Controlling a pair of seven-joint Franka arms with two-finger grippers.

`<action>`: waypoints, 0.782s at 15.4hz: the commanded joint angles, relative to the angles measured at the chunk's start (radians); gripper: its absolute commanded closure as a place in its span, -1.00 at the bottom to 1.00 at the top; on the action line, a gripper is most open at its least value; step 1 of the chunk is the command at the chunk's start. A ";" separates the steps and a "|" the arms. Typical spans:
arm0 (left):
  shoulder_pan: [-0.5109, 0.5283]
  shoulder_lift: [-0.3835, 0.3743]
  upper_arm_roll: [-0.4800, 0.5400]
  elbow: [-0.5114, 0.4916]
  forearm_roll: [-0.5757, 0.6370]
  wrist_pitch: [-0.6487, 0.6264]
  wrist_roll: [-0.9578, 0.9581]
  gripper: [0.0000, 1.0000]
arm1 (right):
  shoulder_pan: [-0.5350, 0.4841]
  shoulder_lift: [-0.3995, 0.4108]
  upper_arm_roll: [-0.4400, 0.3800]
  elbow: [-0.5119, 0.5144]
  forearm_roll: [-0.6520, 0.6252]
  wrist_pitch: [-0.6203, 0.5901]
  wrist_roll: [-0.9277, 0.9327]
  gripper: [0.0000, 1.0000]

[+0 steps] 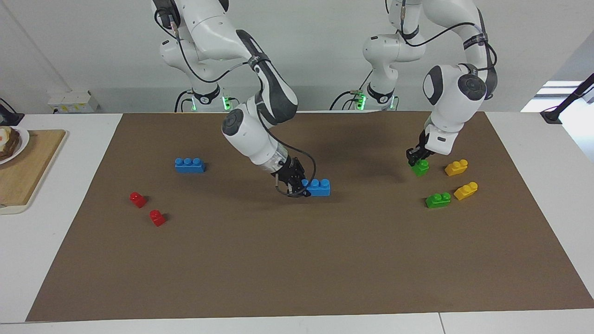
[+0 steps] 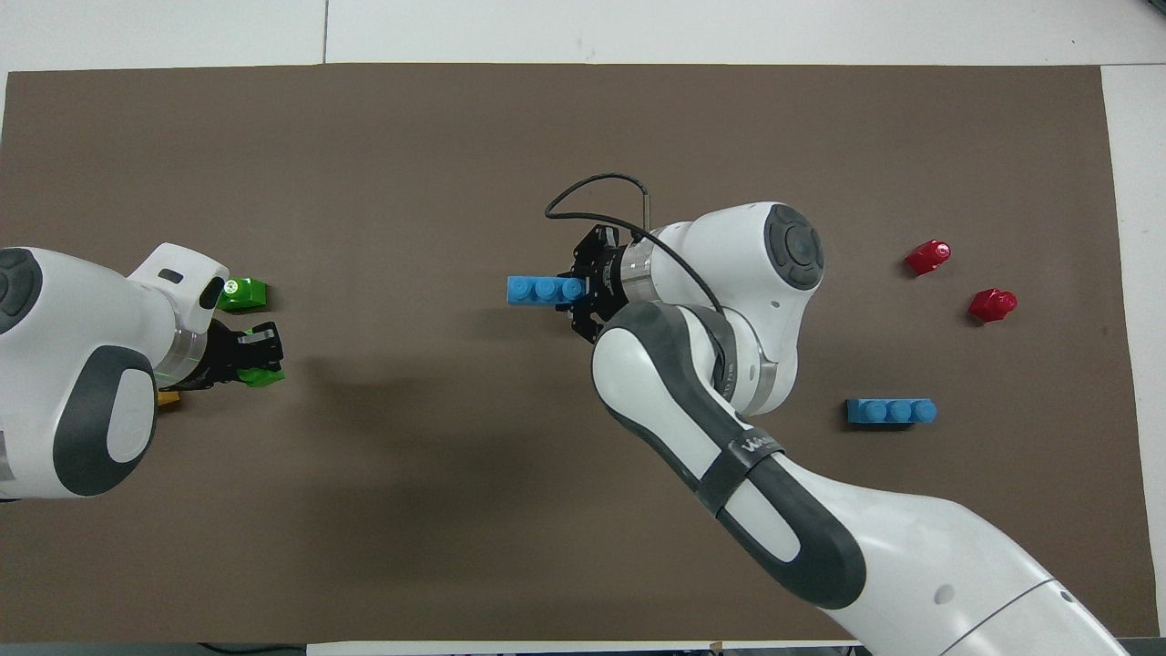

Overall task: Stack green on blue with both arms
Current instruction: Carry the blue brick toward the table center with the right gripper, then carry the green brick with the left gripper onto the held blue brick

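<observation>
My right gripper (image 1: 301, 188) is shut on one end of a blue three-stud brick (image 1: 319, 187) near the middle of the brown mat, lifted above its surface; it also shows in the overhead view (image 2: 544, 290) with the gripper (image 2: 583, 293) beside it. My left gripper (image 1: 417, 160) is shut on a green two-stud brick (image 1: 420, 167) at the left arm's end of the mat, also seen from overhead (image 2: 261, 375). A second green brick (image 1: 438, 200) lies loose, farther from the robots. A second blue brick (image 1: 190, 164) lies toward the right arm's end.
Two yellow bricks (image 1: 456, 167) (image 1: 466, 190) lie beside the green ones. Two red one-stud bricks (image 1: 138, 199) (image 1: 157, 217) lie toward the right arm's end. A wooden board (image 1: 32, 167) with a plate stands off the mat at that end.
</observation>
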State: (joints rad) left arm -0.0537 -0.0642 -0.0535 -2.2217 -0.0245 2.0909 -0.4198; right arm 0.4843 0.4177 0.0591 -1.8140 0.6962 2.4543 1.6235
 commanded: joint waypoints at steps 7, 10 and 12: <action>-0.102 0.035 0.009 0.091 -0.041 -0.054 -0.506 1.00 | 0.022 0.006 -0.004 -0.085 0.017 0.032 -0.027 1.00; -0.178 0.058 0.009 0.128 -0.041 -0.037 -0.814 1.00 | 0.023 0.021 -0.004 -0.100 0.022 0.075 -0.027 1.00; -0.204 0.073 0.009 0.155 -0.052 -0.020 -0.975 1.00 | 0.022 0.027 -0.004 -0.100 0.035 0.089 -0.022 1.00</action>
State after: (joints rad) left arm -0.2261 -0.0289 -0.0588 -2.1206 -0.0608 2.0734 -1.2468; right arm 0.5036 0.4394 0.0568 -1.9042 0.6969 2.5104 1.6147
